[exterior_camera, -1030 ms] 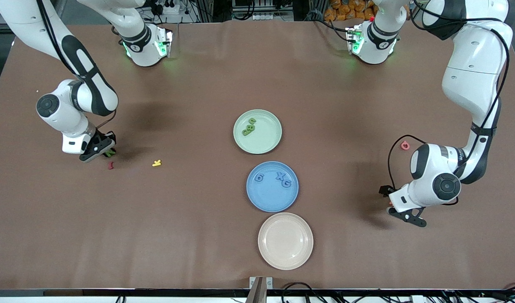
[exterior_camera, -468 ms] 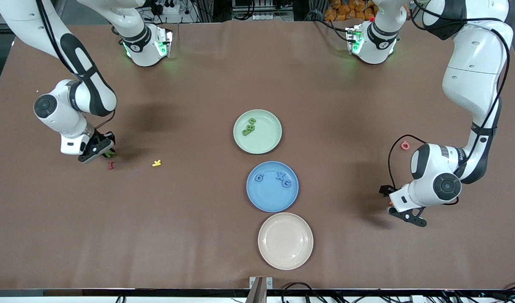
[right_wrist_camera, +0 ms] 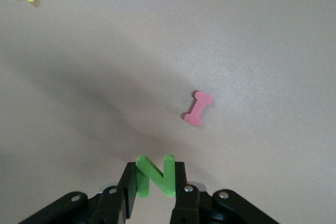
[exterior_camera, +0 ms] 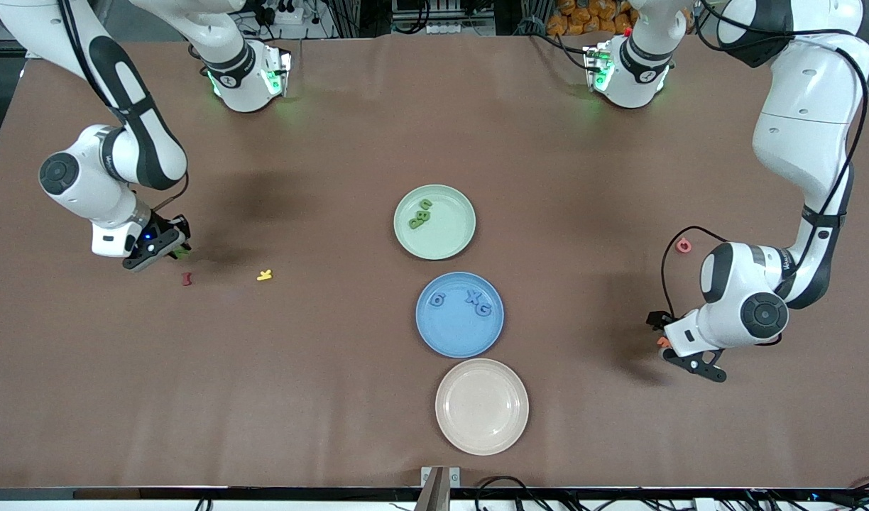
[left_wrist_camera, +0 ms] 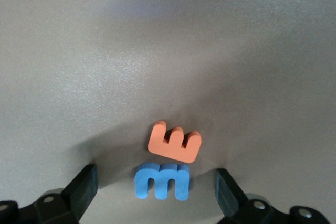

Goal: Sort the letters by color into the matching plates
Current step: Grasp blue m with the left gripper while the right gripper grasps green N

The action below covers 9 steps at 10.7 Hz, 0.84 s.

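Now the right gripper, at mid-height of the front view toward the right arm's end of the worktop, has its fingers clenched on a green letter, an N gripped by its two outer sides and lying level between them. A pink letter and a yellow letter lie on the worktop nearby. To do this step well, I would raise the letter well clear of both strays, carry it level to the green plate in the upper middle of the frame, and release low over bare plate beside the three green letters there. The left gripper hovers toward the left arm's end, fingers released and spread either side of a blue letter. An orange letter touches it, so closing squarely matters. The blue plate lies just below the green one.
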Motion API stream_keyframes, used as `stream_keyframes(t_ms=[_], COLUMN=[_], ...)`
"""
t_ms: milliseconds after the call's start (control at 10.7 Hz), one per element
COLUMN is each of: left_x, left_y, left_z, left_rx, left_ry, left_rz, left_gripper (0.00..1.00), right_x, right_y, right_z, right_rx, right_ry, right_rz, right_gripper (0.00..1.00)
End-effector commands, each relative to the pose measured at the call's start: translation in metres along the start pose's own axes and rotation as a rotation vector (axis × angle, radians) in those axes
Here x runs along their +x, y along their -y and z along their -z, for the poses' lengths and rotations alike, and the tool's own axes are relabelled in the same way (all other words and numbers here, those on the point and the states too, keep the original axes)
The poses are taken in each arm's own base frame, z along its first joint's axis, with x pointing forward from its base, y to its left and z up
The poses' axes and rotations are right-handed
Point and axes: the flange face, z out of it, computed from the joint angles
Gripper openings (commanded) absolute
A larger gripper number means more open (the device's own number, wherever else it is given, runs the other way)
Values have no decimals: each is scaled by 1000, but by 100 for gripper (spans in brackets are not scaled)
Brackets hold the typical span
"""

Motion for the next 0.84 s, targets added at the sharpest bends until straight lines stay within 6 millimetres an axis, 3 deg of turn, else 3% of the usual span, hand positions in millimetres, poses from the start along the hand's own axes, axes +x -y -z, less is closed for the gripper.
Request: stream_keyframes(t_ms=[0,94,562,749], left_x=[-8,-8,-7,-3], left_y=[1,2,-1,-6], left_z=[-1,0,0,5], left_rx=[-21,-20,-20,-17], left_ry=[16,15,14,9], left_rz=[-11,-6,-14,-14], left_gripper=[41,0,0,0], right_x=[7,11,56,84], right_y=[11,17,61,87], right_z=[18,19,27,32], right_rx=[14,31,83,88], right_ry=[-14,-2,-44,-52], right_rz=[-41,-55,-175,-233], right_gripper=[0,0,0,0])
